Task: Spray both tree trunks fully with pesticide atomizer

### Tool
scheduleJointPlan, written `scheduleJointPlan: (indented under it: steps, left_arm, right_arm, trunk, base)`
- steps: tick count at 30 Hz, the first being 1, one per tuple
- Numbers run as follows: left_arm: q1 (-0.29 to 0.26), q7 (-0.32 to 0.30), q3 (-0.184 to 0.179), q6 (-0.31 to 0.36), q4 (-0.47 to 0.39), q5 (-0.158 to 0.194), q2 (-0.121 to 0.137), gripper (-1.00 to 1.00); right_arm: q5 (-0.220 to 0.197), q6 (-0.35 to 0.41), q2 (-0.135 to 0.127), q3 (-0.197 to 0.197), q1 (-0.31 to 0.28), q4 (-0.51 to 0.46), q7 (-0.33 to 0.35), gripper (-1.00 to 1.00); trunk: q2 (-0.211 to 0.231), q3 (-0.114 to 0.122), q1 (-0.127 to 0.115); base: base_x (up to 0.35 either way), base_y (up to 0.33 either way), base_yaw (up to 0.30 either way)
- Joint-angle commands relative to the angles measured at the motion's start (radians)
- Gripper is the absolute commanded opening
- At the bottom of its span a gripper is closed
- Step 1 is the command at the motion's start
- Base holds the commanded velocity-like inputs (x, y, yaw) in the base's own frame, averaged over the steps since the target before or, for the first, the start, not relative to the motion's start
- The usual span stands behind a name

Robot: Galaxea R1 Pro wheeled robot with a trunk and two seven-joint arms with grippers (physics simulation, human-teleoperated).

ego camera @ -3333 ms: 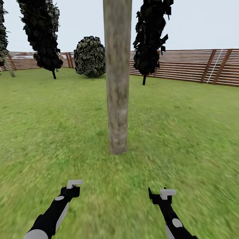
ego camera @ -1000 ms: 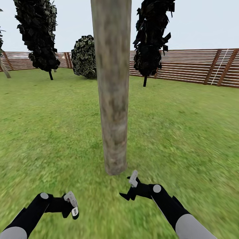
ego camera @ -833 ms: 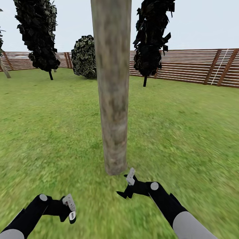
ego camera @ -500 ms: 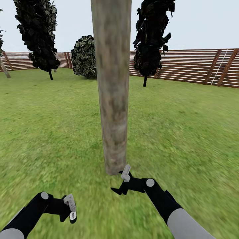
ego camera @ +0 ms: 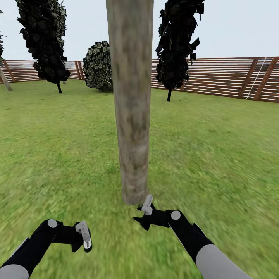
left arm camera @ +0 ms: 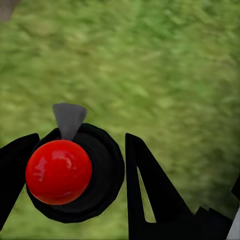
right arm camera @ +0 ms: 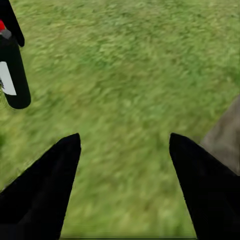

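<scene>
A thick mottled grey-brown tree trunk rises straight ahead in the head view, its foliage out of frame. My left gripper hangs low at the left, shut on the pesticide atomizer, a small black body with a white label. In the left wrist view the atomizer is seen end-on, with a red knob and grey nozzle between my black fingers. My right gripper is open just above the grass at the trunk's foot. In its own view the right gripper brackets bare grass, with the trunk beside it and the atomizer farther off.
Green lawn spreads all around the trunk. Two dark cypress-like trees and a rounded bush stand far back, in front of a brown slatted fence. A thin leaning grey trunk shows at the far left edge.
Since 3.3 s ago the view has closed in on the trunk and both arms have swung inward. Over the last second the right gripper barely moved at the trunk's foot; the left barely shifted.
</scene>
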Motion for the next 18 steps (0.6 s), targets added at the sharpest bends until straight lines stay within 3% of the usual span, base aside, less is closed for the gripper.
scheduleJointPlan:
  steps: [1,11,14,16,17,18]
  left_arm:
    - [0.0,0.0,0.0,-0.001,-0.001,0.001,0.0,-1.0]
    - [-0.001,-0.003,-0.005,-0.004,-0.002,0.0,-0.003,-1.0]
    - [-0.001,-0.003,-0.007,-0.011,-0.002,-0.003,-0.01,-1.0]
    - [-0.002,-0.004,-0.024,-0.025,-0.002,-0.006,-0.021,-1.0]
    - [-0.004,-0.004,-0.042,-0.027,-0.002,-0.006,-0.022,-1.0]
    - [-0.008,-0.003,-0.109,-0.029,-0.002,-0.007,-0.028,-1.0]
  right_arm:
    - [0.0,-0.001,0.0,0.0,0.0,0.006,0.0,-1.0]
    - [0.023,-0.001,-0.001,0.003,0.0,0.025,0.001,-1.0]
    - [0.097,-0.001,0.0,0.004,0.0,0.025,0.003,-1.0]
    - [0.173,-0.001,0.002,0.005,0.0,0.024,0.004,-1.0]
    - [0.186,-0.001,0.003,0.005,0.0,0.024,0.004,-1.0]
    - [0.204,-0.001,0.004,0.005,0.0,0.024,0.005,-1.0]
  trunk:
    - [0.0,0.0,0.0]
    - [0.0,0.0,0.0]
    - [0.0,0.0,0.0]
    - [0.0,0.0,0.0]
    - [0.0,0.0,0.0]
    - [0.0,0.0,0.0]
  base:
    - [0.0,0.0,0.0]
    - [0.0,0.0,0.0]
    - [0.0,0.0,0.0]
    - [0.0,0.0,0.0]
    - [0.0,0.0,0.0]
    - [0.0,0.0,0.0]
